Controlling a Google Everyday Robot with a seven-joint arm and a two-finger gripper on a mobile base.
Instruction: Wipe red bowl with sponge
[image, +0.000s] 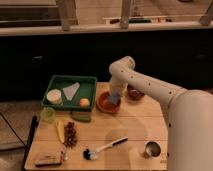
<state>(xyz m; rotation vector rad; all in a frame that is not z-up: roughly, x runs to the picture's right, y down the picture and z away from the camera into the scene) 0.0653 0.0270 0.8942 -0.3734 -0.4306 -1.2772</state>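
Note:
The red bowl (106, 104) is a wide orange-red dish on the wooden table (130, 130), just right of the green tray. My gripper (116, 96) reaches down from the white arm (131, 75) into the bowl's right side. It is shut on the sponge (115, 94), a small blue-grey block that is pressed against the bowl's inner right part. The gripper's end covers most of the sponge.
A smaller dark brown-red bowl (135, 93) sits just right of the arm. The green tray (75, 82) holds white items and an orange lump (84, 102). A green cup (48, 114), banana (60, 130), grapes (71, 134), brush (102, 148) and metal cup (151, 148) lie in front.

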